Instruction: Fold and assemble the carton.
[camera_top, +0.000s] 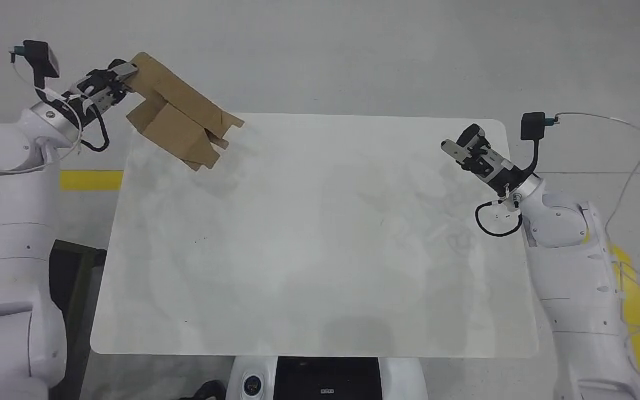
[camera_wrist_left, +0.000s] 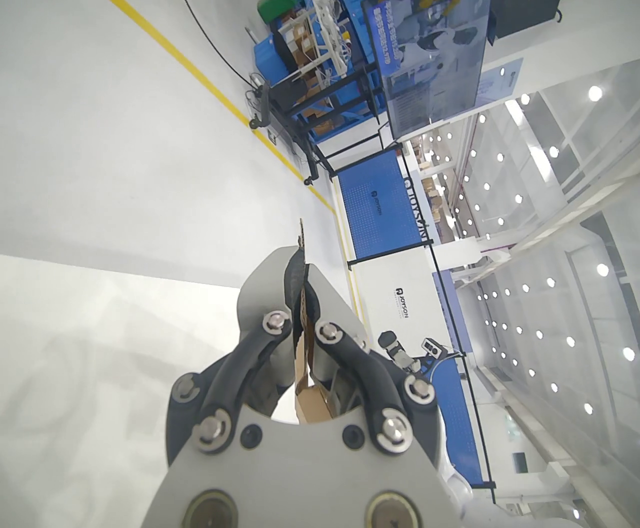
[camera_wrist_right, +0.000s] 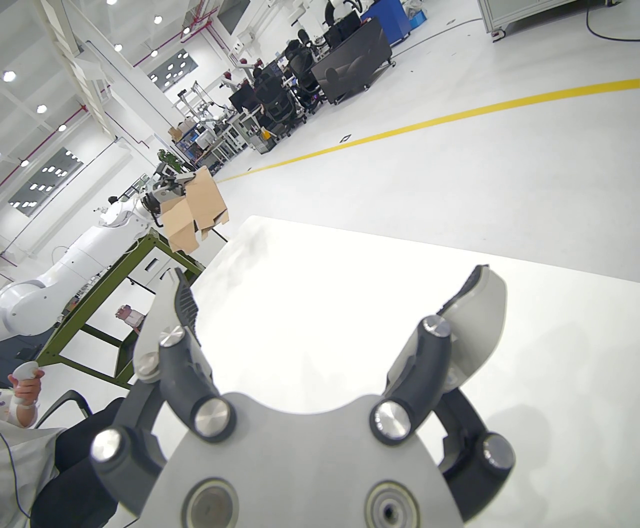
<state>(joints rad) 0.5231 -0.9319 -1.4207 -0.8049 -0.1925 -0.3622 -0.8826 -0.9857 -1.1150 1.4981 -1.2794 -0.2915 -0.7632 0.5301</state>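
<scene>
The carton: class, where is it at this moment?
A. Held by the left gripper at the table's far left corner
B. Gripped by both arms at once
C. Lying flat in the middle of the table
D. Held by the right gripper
A: the left gripper has its jaws shut on an edge of the carton at the far left corner of the table; the right gripper is open and empty.
</scene>
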